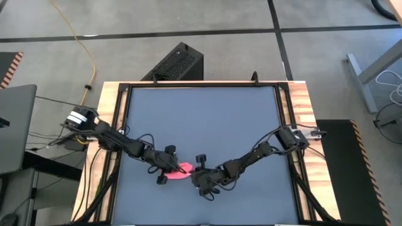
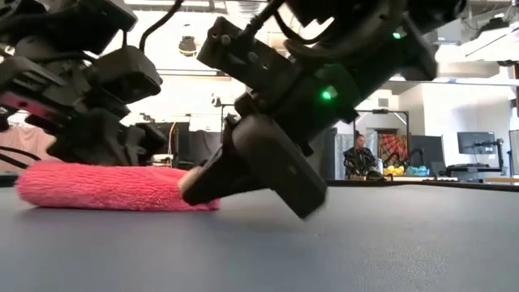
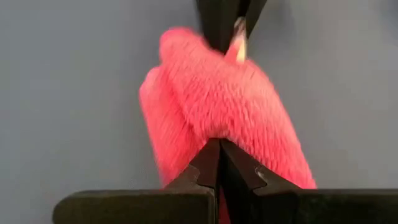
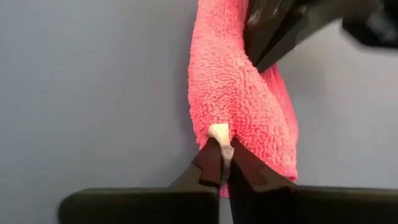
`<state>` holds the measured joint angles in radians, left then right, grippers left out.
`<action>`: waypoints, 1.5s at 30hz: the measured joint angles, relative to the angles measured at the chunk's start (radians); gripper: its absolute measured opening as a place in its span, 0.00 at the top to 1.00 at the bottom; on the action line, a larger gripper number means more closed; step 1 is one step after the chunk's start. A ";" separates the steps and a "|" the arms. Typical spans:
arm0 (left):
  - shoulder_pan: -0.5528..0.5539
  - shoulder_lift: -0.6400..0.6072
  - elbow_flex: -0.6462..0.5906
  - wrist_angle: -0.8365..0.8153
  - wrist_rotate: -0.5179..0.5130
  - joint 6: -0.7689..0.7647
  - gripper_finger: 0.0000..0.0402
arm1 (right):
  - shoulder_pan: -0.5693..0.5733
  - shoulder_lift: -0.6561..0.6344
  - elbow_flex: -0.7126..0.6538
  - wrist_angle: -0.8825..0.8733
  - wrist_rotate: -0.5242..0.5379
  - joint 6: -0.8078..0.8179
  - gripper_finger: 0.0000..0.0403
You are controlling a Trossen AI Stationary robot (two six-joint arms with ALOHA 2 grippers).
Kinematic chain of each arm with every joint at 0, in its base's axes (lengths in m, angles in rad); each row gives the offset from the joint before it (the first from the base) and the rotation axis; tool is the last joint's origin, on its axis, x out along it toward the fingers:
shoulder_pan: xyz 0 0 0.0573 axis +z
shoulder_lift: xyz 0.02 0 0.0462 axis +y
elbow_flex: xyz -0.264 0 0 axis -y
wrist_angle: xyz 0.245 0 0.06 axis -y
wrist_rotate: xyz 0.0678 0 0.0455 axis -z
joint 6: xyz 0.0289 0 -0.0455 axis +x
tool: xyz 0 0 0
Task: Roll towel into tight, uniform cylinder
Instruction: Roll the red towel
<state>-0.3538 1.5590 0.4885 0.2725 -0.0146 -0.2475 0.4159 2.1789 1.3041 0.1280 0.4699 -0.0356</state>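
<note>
Pink fuzzy towel (image 2: pixel 105 186) | rolled log | claws pinching middle and one end

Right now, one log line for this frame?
towel: rolled, on table | left end effector: shut on towel's middle | right end effector: shut on one end

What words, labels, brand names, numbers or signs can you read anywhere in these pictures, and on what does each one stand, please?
None can be read.
The small white tag on the towel, pinched at the right gripper: no print shows.
The colourful picture in the room behind the table: too small to read.
</note>
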 joint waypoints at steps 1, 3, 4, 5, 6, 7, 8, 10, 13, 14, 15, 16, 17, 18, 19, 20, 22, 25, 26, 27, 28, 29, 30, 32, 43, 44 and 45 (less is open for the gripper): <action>0.000 -0.030 0.000 -0.034 -0.012 0.000 1.00 | -0.002 -0.001 0.000 0.001 -0.024 0.023 0.95; -0.001 -0.090 0.000 -0.107 -0.058 0.000 1.00 | -0.008 -0.003 0.000 0.001 -0.049 0.072 0.95; -0.003 -0.115 -0.001 -0.144 -0.082 0.000 1.00 | -0.008 -0.004 0.000 0.000 -0.054 0.098 0.94; -0.006 -0.137 -0.002 -0.174 -0.101 -0.001 1.00 | -0.008 -0.004 0.000 0.000 -0.057 0.123 0.93; -0.008 -0.157 -0.002 -0.196 -0.117 -0.001 1.00 | -0.008 -0.004 0.000 0.000 -0.059 0.146 0.92; -0.012 -0.177 -0.002 -0.209 -0.129 -0.001 1.00 | -0.007 -0.004 0.000 0.002 -0.061 0.166 0.91; -0.015 -0.189 -0.001 -0.209 -0.139 -0.004 1.00 | -0.007 -0.004 0.000 0.003 -0.065 0.183 0.91; -0.025 -0.202 -0.004 -0.201 -0.145 -0.006 1.00 | -0.007 -0.004 -0.001 0.015 -0.079 0.208 0.92; -0.045 -0.197 -0.004 -0.180 -0.154 -0.006 1.00 | -0.015 -0.003 -0.001 0.033 -0.127 0.249 0.94; -0.051 -0.196 -0.004 -0.185 -0.164 -0.006 1.00 | -0.019 -0.003 -0.001 0.040 -0.148 0.263 0.95; -0.056 -0.195 -0.004 -0.186 -0.179 -0.006 1.00 | -0.023 -0.003 -0.001 0.045 -0.170 0.275 0.95; -0.061 -0.195 -0.004 -0.182 -0.194 -0.003 1.00 | -0.028 -0.007 -0.001 0.045 -0.193 0.291 0.95; -0.066 -0.195 -0.004 -0.179 -0.211 0.001 1.00 | -0.033 -0.009 -0.001 0.045 -0.218 0.304 0.94; -0.071 -0.197 -0.004 -0.176 -0.227 0.008 1.00 | -0.039 -0.009 -0.001 0.045 -0.248 0.320 0.94; -0.077 -0.203 -0.004 -0.170 -0.243 0.021 1.00 | -0.045 -0.010 -0.001 0.045 -0.269 0.331 0.93; -0.082 -0.211 -0.004 -0.162 -0.255 0.035 1.00 | -0.050 -0.015 -0.002 0.045 -0.294 0.343 0.93; -0.087 -0.230 -0.002 -0.144 -0.263 0.070 1.00 | -0.064 -0.016 -0.002 0.044 -0.343 0.362 0.93; -0.086 -0.267 -0.002 -0.142 -0.247 0.085 1.00 | -0.082 -0.017 -0.002 0.043 -0.385 0.396 0.94; -0.085 -0.276 -0.002 -0.142 -0.230 0.086 1.00 | -0.087 -0.017 -0.002 0.044 -0.398 0.404 0.94; -0.085 -0.284 -0.002 -0.143 -0.200 0.086 1.00 | -0.092 -0.017 -0.002 0.045 -0.408 0.410 0.94; -0.086 -0.289 -0.002 -0.145 -0.161 0.086 1.00 | -0.096 -0.017 -0.002 0.045 -0.415 0.422 0.94; -0.086 -0.290 -0.002 -0.145 -0.119 0.086 1.00 | -0.099 -0.017 -0.002 0.045 -0.415 0.428 0.93; -0.086 -0.287 -0.001 -0.145 -0.074 0.086 1.00 | -0.101 -0.017 -0.002 0.046 -0.416 0.430 0.93; -0.086 -0.273 -0.001 -0.151 -0.019 0.098 0.99 | -0.102 -0.017 -0.002 0.050 -0.418 0.431 0.93; -0.085 -0.153 0.001 -0.257 -0.052 0.017 0.74 | -0.098 -0.018 -0.002 0.052 -0.422 0.431 0.93; -0.085 -0.143 0.001 -0.273 -0.028 -0.003 0.74 | -0.098 -0.022 -0.002 0.044 -0.422 0.431 0.93; -0.085 -0.133 0.002 -0.278 -0.008 -0.022 0.74 | -0.098 -0.024 -0.002 0.041 -0.422 0.431 0.93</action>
<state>-0.4385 1.4257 0.4906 -0.0055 -0.0230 -0.2697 0.3176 2.1552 1.3022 0.1685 0.0481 0.3950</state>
